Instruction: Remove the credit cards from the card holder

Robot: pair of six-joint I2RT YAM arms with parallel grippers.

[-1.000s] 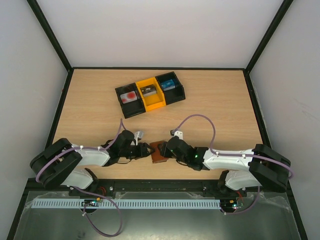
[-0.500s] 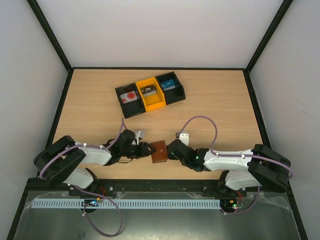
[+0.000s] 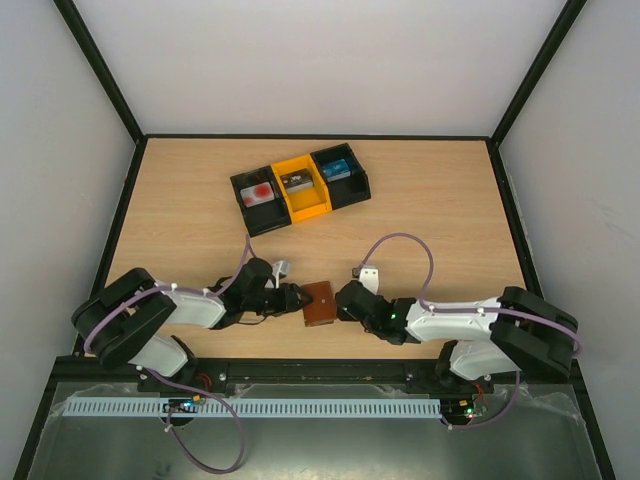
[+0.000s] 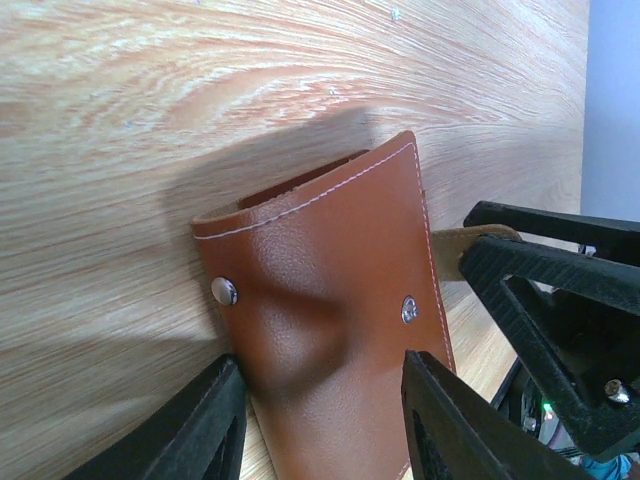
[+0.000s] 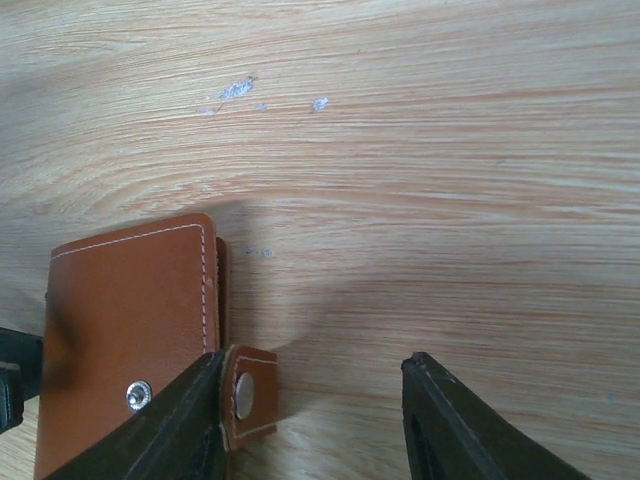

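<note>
Brown card holder [image 3: 320, 303] closed on the desk [image 3: 430, 200], no credit cards out; left end effector [image 4: 320, 362] pinches it; right end effector [image 5: 312, 362] spread around its tab [image 5: 247, 397].

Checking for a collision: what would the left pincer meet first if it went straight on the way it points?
The card holder, which lies between its fingers; the left pincer would push into it at once. Beyond it, probably the right pincer.
</note>
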